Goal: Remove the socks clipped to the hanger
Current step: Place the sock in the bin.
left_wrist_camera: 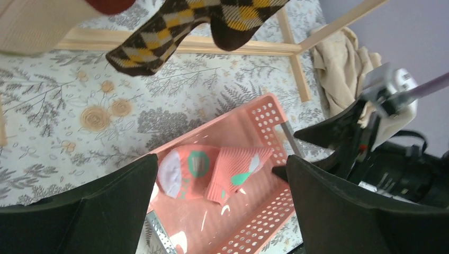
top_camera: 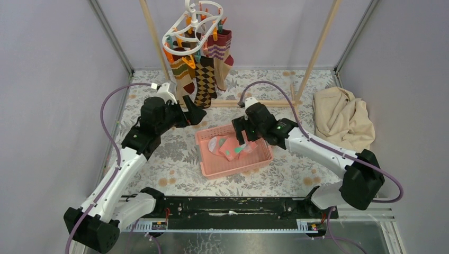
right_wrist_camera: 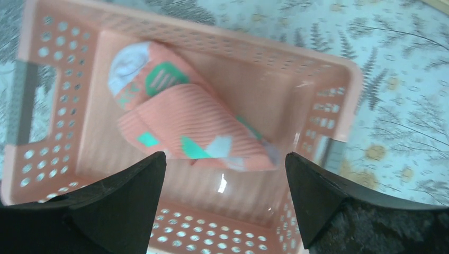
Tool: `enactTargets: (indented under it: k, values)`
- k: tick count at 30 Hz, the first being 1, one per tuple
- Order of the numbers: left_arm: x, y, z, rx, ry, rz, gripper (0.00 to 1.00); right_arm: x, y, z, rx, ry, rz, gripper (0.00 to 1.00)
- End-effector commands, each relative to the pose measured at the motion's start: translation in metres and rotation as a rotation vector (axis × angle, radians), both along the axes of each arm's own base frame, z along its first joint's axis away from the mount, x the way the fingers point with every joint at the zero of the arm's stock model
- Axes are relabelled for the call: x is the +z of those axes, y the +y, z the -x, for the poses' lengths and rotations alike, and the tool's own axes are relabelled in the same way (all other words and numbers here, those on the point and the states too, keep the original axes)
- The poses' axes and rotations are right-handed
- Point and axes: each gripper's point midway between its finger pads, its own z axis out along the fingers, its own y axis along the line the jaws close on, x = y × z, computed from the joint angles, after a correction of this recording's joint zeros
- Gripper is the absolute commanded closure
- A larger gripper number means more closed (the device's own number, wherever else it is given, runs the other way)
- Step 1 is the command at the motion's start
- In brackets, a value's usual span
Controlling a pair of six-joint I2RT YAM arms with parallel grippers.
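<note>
Hanger (top_camera: 195, 21) overhead only — wrist views: pink sock (right_wrist_camera: 196, 124), basket (right_wrist_camera: 58, 90)

No readable text, label, brand or number shows on anything.

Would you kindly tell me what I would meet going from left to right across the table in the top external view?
The left hand → right hand, above the pink basket → beige cloth.

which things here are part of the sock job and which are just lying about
Job:
hanger
socks clipped to it
pink sock in the basket

Lying about:
cloth
wooden rack
</note>
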Motion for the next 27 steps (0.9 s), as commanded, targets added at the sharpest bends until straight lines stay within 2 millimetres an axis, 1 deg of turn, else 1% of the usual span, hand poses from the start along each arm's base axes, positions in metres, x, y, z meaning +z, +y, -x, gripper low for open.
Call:
enactTargets:
  k: [1,4,6,8,10,14,17,21,23,27]
  values:
    - [-0.012,0.010,-0.002,0.084,0.020,-0.021,0.01,-0.004,-0.030,-0.025,-0.119,-0.021,-0.031,0.10]
    - [-0.019,0.014,-0.004,0.114,0.033,-0.034,0.01,-0.022,-0.034,-0.036,-0.149,0.033,-0.113,0.14]
    - [-0.024,0.015,-0.005,0.125,0.041,-0.042,0.01,-0.034,-0.035,-0.041,-0.158,0.052,-0.127,0.17]
    - [-0.027,0.016,-0.006,0.132,0.048,-0.051,0.01,-0.044,-0.034,-0.047,-0.165,0.063,-0.109,0.19]
    - [-0.031,0.017,-0.006,0.138,0.053,-0.059,0.01,-0.056,-0.039,-0.052,-0.192,0.074,-0.065,0.21]
    - [-0.034,0.019,-0.007,0.147,0.058,-0.064,0.01,-0.072,-0.062,-0.057,-0.280,0.081,0.049,0.23]
    - [-0.038,0.019,-0.008,0.149,0.068,-0.069,0.01,-0.073,-0.079,-0.055,-0.325,0.073,0.106,0.24]
    - [-0.041,0.016,-0.009,0.144,0.072,-0.066,0.01,-0.063,-0.099,-0.051,-0.375,0.033,0.149,0.24]
    - [-0.043,0.015,-0.011,0.144,0.075,-0.064,0.01,-0.057,-0.106,-0.049,-0.401,0.014,0.150,0.24]
    - [-0.048,0.012,-0.014,0.140,0.085,-0.066,0.01,-0.049,-0.112,-0.040,-0.425,0.010,0.123,0.25]
